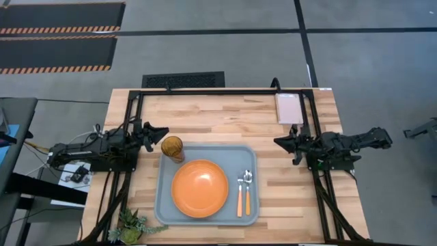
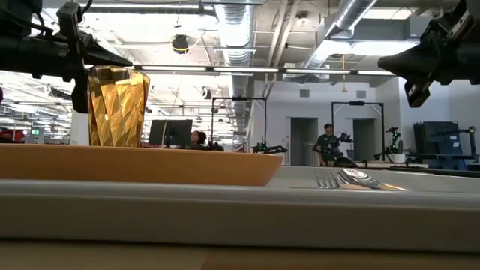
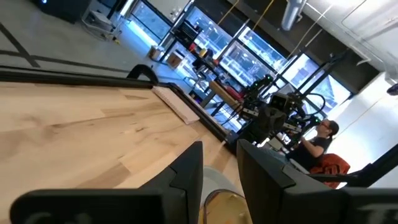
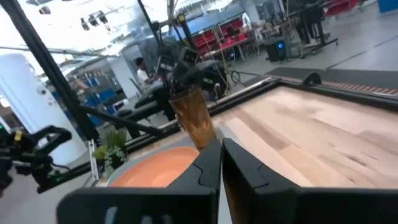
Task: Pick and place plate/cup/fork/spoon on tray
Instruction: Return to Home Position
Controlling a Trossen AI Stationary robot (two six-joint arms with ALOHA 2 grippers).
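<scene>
All four pieces lie on the large pale grey-blue rectangular tray with its raised rim, so the placing looks finished and only the retreat to the rest pose remains, as I judge it.

The left gripper hangs above the wooden table, fingers parted and gripping nothing. The small amber-brown ribbed translucent tumbler, the cup, stands upright just ahead of its tips and slightly below them, on the tray corner nearest this gripper. The round flat orange plate lies beyond the cup, farther from the left gripper and filling the middle of the tray.

The right gripper is pressed closed on nothing and hovers off the tray's edge. Forward of its tips and lower sit the spoon, with its silver rounded bowl and orange handle, and past it, a little farther from this gripper, the fork, with silver tines and a matching orange handle. The two lie side by side, close together, between the plate and the tray rim nearest the right gripper.

The likeliest trouble is at the cup. It is taller than wide and close to the left fingertips, so a retreat that dips or swings toward the tray could clip its rim and tip it onto the plate or over the tray's edge. Drawing straight back would avoid that. The right arm has more room, though a downward sag could brush the tray rim and jolt the cutlery.
</scene>
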